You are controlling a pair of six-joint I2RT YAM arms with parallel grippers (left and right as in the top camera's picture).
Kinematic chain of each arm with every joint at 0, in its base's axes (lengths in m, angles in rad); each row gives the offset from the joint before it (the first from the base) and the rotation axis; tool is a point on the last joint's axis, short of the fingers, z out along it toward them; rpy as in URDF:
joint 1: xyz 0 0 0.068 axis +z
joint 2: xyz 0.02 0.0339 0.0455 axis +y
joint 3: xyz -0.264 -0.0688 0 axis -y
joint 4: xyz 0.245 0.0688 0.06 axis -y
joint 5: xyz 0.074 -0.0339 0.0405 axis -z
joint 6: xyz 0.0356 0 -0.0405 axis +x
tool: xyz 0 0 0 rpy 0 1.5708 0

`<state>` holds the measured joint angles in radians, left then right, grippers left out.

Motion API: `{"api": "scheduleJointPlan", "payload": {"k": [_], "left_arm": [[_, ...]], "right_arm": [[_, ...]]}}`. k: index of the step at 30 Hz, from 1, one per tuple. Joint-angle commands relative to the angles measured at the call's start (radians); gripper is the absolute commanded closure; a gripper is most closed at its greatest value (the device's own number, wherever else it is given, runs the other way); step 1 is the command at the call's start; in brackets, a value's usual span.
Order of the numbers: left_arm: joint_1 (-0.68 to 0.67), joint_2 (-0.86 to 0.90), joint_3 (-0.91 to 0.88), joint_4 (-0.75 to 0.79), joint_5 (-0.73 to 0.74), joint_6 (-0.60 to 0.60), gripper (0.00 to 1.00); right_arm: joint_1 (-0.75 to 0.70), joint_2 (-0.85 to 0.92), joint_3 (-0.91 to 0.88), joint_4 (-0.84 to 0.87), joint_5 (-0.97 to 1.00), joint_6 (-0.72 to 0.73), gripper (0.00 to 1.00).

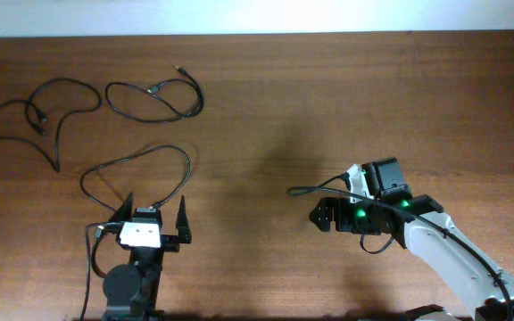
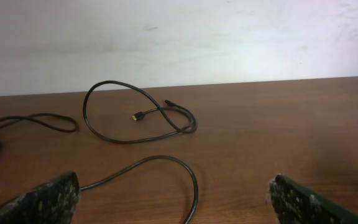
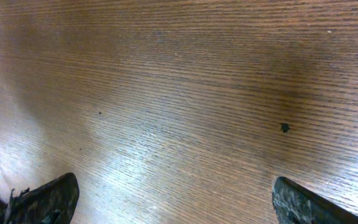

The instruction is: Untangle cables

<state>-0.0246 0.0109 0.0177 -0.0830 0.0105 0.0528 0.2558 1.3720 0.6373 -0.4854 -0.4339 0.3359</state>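
2 grippers, 3 cables, all cables separate, no knot.

Left gripper (image 1: 154, 209) at the near edge, left of centre: fingers spread wide, clamping nothing. Right gripper (image 3: 175, 180) near the near edge, right of centre: fingers also wide apart over bare table (image 1: 266, 89), holding nothing.

Cable 1 (image 1: 188, 165): thin black, one open loop just beyond the left gripper. Its tails run back in between and beside the fingers. Can't tell if it touches them.

Cable 2 (image 2: 84, 111): flattened oval loop further out toward the far edge, left half. The strand crosses itself more than once, and both small plug ends lie inside or beside the loop.

Cable 3 (image 1: 65, 82): loose wavy loop in the far-left corner, just beside cable 2, not touching it.
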Motion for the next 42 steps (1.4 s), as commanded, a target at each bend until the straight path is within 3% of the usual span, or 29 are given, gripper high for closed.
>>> {"api": "scheduleJointPlan", "payload": {"k": [1,13,18,25,42], "left_arm": [[0.008,-0.006,-0.008,0.000,-0.007,0.001,0.01],[0.008,-0.006,-0.008,0.000,-0.007,0.001,0.01],[0.008,-0.006,-0.008,0.000,-0.007,0.001,0.01],[0.008,-0.006,-0.008,0.000,-0.007,0.001,0.01],[0.008,-0.006,-0.008,0.000,-0.007,0.001,0.01]], "right_arm": [[-0.001,0.001,0.001,0.001,0.005,-0.011,0.01],[-0.001,-0.003,0.001,0.001,0.007,-0.012,0.02],[-0.001,-0.097,0.001,0.000,0.115,-0.014,0.02],[-0.001,-0.386,0.001,-0.002,0.167,-0.015,0.02],[-0.053,-1.092,0.000,-0.111,0.600,-0.014,0.02]]}}
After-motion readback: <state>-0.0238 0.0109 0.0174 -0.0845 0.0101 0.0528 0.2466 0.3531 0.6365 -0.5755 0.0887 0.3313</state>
